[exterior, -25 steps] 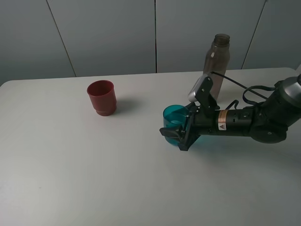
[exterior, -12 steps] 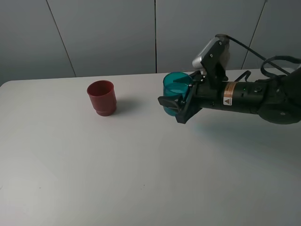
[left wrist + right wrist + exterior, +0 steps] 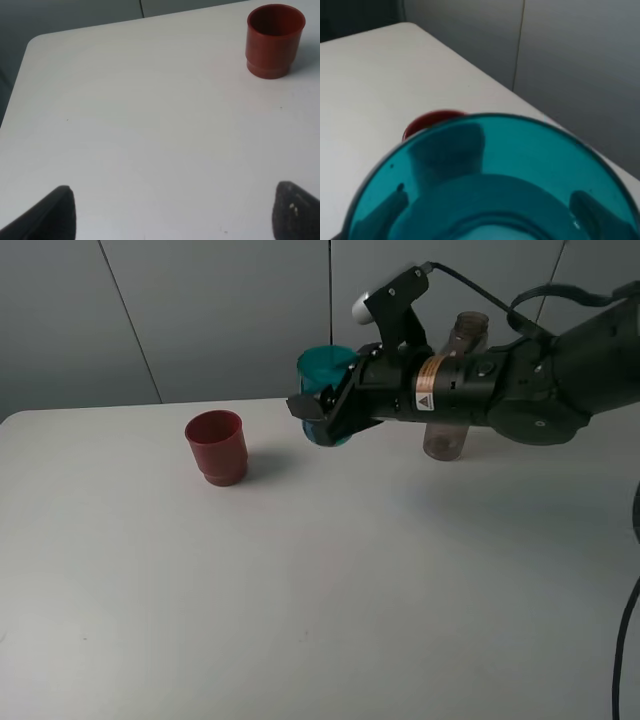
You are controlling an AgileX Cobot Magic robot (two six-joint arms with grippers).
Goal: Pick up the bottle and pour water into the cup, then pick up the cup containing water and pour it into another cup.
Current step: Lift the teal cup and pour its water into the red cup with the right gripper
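Right end effector (image 3: 322,416) clamps the teal cup (image 3: 324,366) (held above the table (image 3: 300,590)).

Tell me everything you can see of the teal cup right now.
The teal cup is a translucent blue-green plastic tumbler with smooth straight sides and an open round rim. It is held roughly upright in the air above the table by the right end effector. It is to the right of the red cup, not touching it. The right wrist view looks into its mouth; any water level is unclear.
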